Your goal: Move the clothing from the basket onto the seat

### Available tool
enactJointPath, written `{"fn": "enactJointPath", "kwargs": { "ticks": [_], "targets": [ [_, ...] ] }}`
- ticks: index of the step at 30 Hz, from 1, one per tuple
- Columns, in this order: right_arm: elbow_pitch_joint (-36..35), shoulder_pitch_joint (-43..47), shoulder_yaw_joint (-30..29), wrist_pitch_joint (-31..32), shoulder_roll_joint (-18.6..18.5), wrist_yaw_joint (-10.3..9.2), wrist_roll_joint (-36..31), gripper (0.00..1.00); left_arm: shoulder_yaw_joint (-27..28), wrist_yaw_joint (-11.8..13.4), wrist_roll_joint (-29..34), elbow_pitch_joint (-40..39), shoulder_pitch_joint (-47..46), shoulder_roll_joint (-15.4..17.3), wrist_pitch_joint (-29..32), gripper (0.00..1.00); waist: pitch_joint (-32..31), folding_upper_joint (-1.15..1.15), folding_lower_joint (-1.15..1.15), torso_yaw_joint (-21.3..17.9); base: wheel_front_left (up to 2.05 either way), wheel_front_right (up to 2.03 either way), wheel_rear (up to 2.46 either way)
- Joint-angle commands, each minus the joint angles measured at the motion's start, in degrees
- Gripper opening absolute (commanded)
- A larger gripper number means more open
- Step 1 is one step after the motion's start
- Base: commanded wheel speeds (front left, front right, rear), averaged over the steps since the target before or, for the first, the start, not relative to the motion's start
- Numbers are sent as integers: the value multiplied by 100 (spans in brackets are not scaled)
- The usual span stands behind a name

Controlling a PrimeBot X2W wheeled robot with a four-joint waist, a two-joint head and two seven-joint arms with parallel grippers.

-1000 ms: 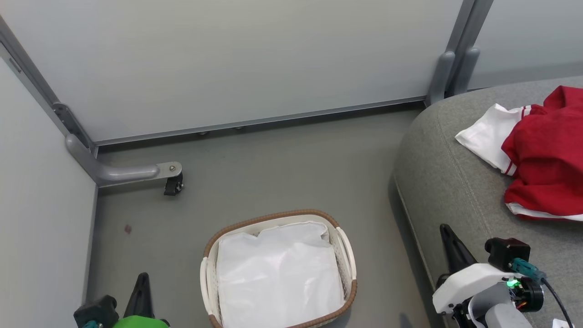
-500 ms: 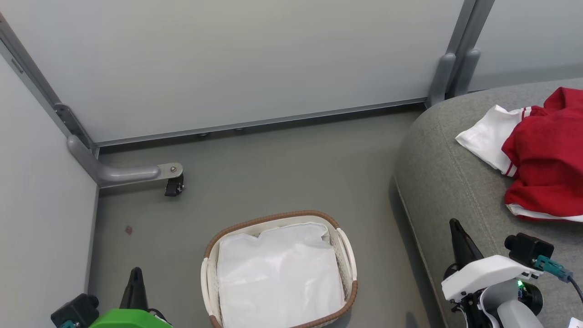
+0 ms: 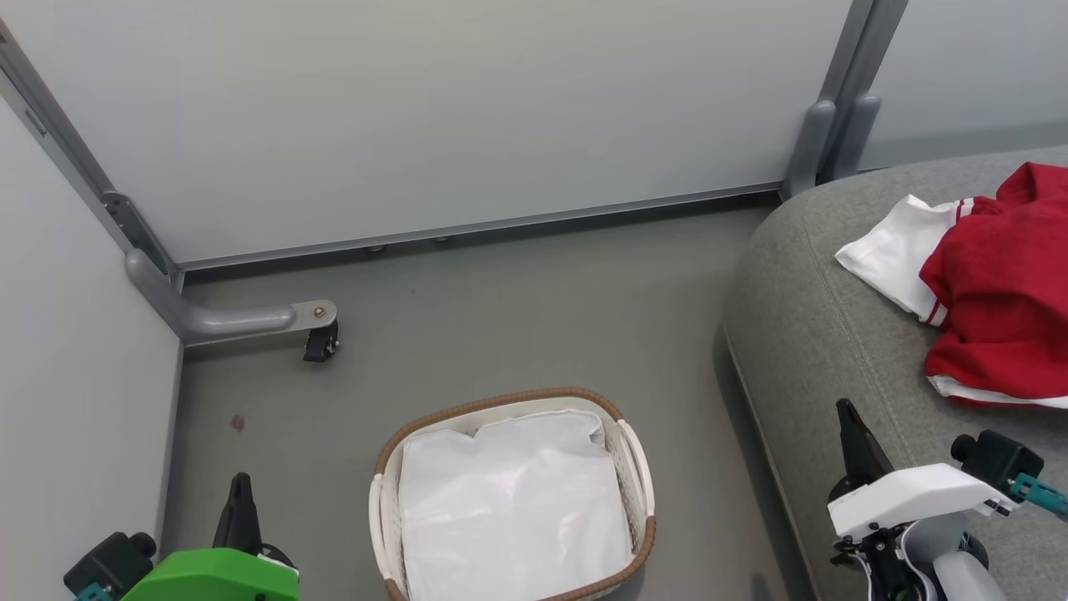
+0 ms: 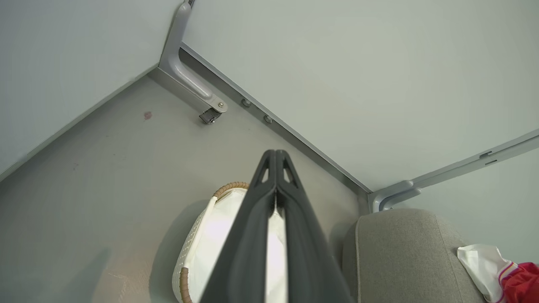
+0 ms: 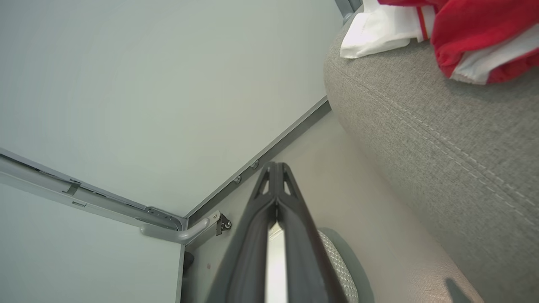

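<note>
The clothing lies heaped on the seat. The basket on the floor holds just its liner. Both arms' jaws are pressed together, empty. I'd judge the job finished, with nothing more to fetch.

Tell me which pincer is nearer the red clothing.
Right. The right pincer hangs by the seat, short of the clothing; the left pincer is far off, beyond the basket.

Bright, even light; soft shadows; wrist views bend edges.
</note>
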Motion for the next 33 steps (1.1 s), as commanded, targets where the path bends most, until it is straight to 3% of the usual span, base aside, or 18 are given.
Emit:
{"fn": "enactJointPath", "kwargs": {
  "ticks": [1,33],
  "targets": [
    [-112,-30,-39,56,-34,-1,206,0,24,-28,-183,-101,-162,34,36,0,-3,0,0,1,0,0,0],
    [-486,81,-270,620,-54,-3,2311,0,162,-49,-2264,-488,-320,49,606,0,-65,0,0,31,0,0,0]
  ]
}}
